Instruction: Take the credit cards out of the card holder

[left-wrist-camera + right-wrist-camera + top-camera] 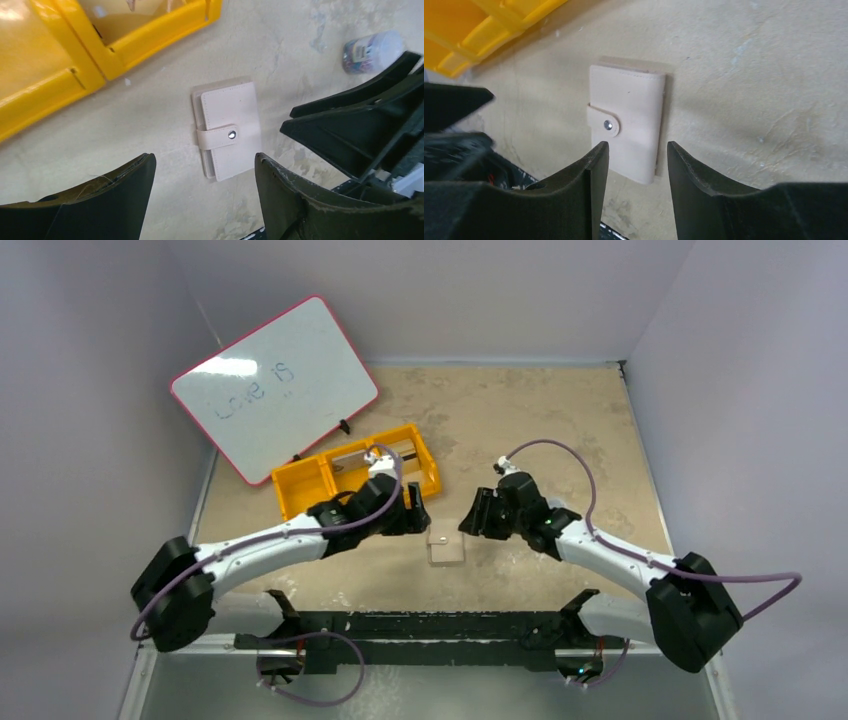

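Your left tool hangs wide open and empty, with the card holder flat on the tabletop at its five o'clock, snapped shut. Right tool, half open and empty, hovers at the holder's two o'clock. Pin it flat, then lift the strap to pop the snap.

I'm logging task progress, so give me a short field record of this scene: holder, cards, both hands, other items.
card holder: closed, strap snapped, flat on the table
credit cards: none visible
left hand: open, empty, near the holder, not touching it
right hand: open, empty, near the holder, not touching it
other items: yellow bin and whiteboard, far left
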